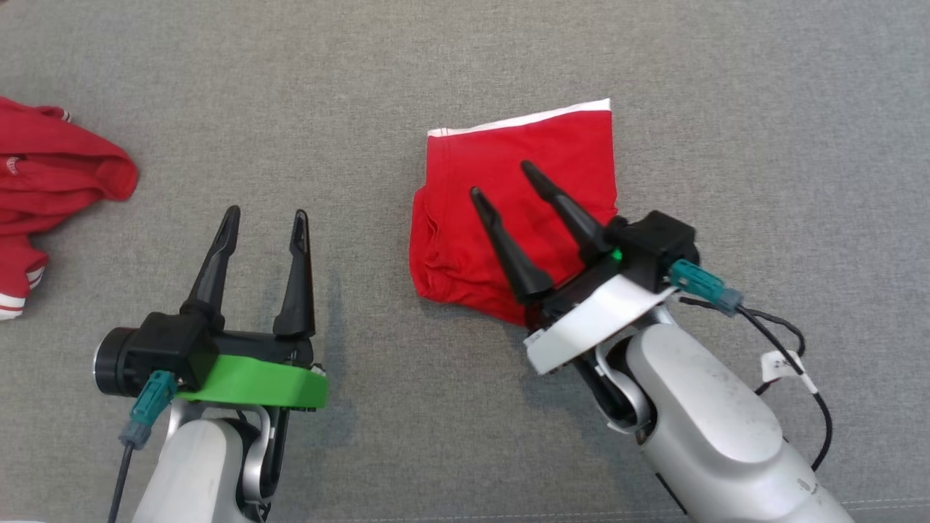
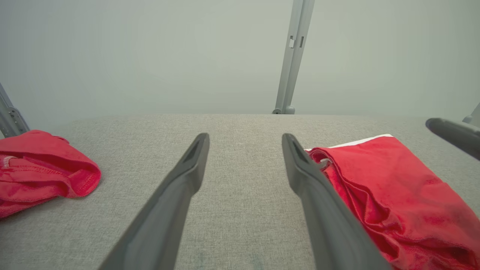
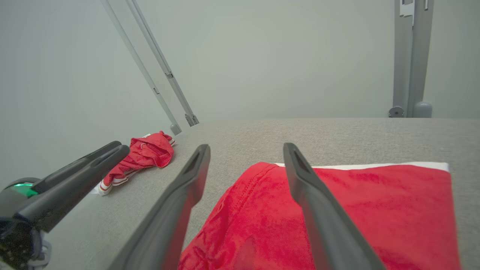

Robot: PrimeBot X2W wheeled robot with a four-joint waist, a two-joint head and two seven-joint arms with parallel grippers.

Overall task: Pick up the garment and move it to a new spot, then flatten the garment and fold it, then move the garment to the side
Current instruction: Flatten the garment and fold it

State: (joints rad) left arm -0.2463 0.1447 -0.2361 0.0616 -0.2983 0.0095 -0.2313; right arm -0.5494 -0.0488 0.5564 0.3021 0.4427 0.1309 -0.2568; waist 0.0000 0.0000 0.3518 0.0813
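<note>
A folded red garment (image 1: 523,196) with a white strip along its far edge lies on the grey fabric surface (image 1: 436,73), right of centre. It also appears in the left wrist view (image 2: 393,187) and the right wrist view (image 3: 356,210). My right gripper (image 1: 501,179) hovers over the garment's near half, open, with nothing between its fingers (image 3: 326,217). My left gripper (image 1: 265,221) stands open over bare surface to the garment's left, apart from it.
A second red garment (image 1: 51,189) with white stripes lies crumpled at the far left edge, also visible as a red heap (image 3: 144,155) in the right wrist view. Grey metal frame posts (image 2: 292,56) rise behind the surface's far edge.
</note>
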